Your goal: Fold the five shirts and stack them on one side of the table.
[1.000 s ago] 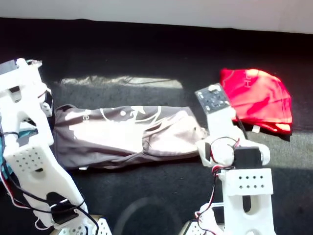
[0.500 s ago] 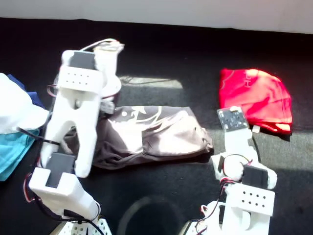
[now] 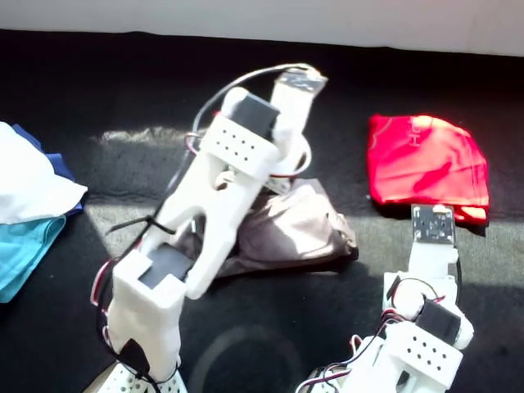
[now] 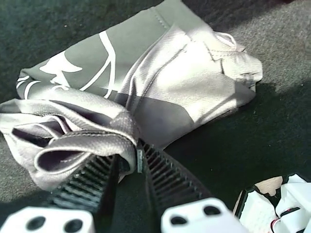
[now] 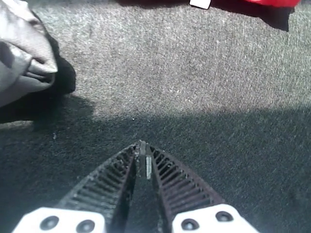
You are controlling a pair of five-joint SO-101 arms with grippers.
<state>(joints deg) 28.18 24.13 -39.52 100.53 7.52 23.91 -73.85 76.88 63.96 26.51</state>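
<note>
High view: my left arm (image 3: 221,188) has swung from the worktop's left edge across to the middle within the last second, dragging one end of the gray shirt (image 3: 303,225) with it. The shirt, which lay stretched out long, is now doubled over to about half that length. My right arm (image 3: 430,270) has pulled back from the shirt's other end toward the near edge.

Left wrist view: my left jaws are clamped on a bunched fold of the gray fabric, with the printed panel lying beyond them on the dark worktop (image 4: 272,121).

Right wrist view: my right jaws are pressed together on nothing, above bare worktop, with the gray shirt's corner off to one side and apart from them.

Meaning for the task (my judgement): the crosswise fold of the gray shirt is nearly made, but the carried end is not yet laid down and released, and the bundle looks rumpled rather than flat.

Count: five shirts.
- One gray shirt, in my grip at the centre.
- One red shirt (image 3: 426,164), folded and lying alone on the right.
- Three shirts heaped at the left edge: white shirt (image 3: 29,184), blue shirt (image 3: 59,166) and teal shirt (image 3: 24,250).

Two arms and two sets of jaws are in play. A single stack is not yet formed.
</note>
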